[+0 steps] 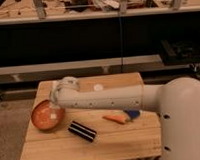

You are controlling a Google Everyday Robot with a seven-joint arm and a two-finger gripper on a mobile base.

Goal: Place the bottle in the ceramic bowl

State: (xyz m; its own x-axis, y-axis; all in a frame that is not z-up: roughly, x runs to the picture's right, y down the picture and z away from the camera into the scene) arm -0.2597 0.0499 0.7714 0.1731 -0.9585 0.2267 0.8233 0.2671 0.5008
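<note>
The ceramic bowl (42, 117), orange-red inside with a darker rim, sits at the left edge of the wooden table (121, 143). My white arm reaches across the table from the right. My gripper (55, 103) hangs over the right side of the bowl. A small whitish shape, the bottle (54, 116), shows over the bowl right below the gripper. I cannot tell whether the gripper still touches it.
A dark ribbed block (82, 131) lies in front of the arm, right of the bowl. A small white disc (98, 87) lies at the back of the table. An orange object (115, 119) and a blue object (131, 114) lie mid-right. Dark shelving stands behind.
</note>
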